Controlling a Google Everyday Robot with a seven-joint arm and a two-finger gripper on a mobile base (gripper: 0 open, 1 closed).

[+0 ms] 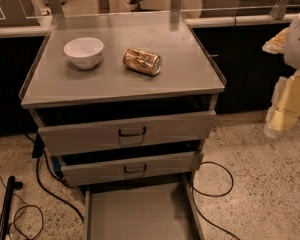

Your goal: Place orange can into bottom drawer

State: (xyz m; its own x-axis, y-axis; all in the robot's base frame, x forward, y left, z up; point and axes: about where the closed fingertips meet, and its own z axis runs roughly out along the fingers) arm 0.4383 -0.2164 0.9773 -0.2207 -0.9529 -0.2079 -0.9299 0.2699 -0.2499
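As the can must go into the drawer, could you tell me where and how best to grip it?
Probably the middle of the can, from above: it lies on its side on the cabinet top, ends left and right, so clamp its round body front to back. The gripper hangs right of that top.

The orange can (142, 61) lies on its side near the middle of the cabinet top (190, 81), shiny orange-gold with pale label markings, its silver end turned toward the right. The bottom drawer (135, 214) stands pulled out below the two upper ones, a shallow grey tray with a flat floor and thin side walls. My gripper (277, 121) hangs at the right edge of view, well apart from both.
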